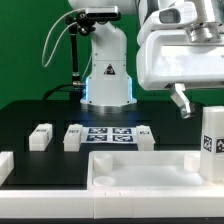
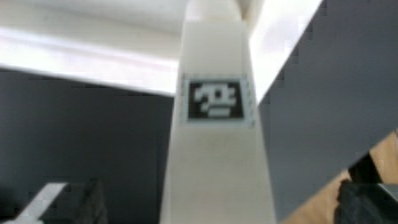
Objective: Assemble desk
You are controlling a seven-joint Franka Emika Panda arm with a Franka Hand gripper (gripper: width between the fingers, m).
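Observation:
The desk panel [image 1: 130, 172] lies rim-up at the front of the black table. One leg [image 1: 212, 140] stands upright at the panel's end on the exterior view's right, its tag facing the camera. My gripper [image 1: 196, 100] is open at that leg's top; one finger [image 1: 181, 101] hangs beside it. In the wrist view the leg [image 2: 217, 100] runs up the middle between my gripper's [image 2: 210, 205] dark fingers [image 2: 370, 195], with a gap on each side. Three more legs [image 1: 40, 137] [image 1: 73, 137] [image 1: 143, 137] lie behind the panel.
The marker board [image 1: 108, 134] lies between the loose legs, in front of the robot base [image 1: 108, 80]. A white block [image 1: 5, 166] sits at the exterior view's left edge. A green wall stands behind.

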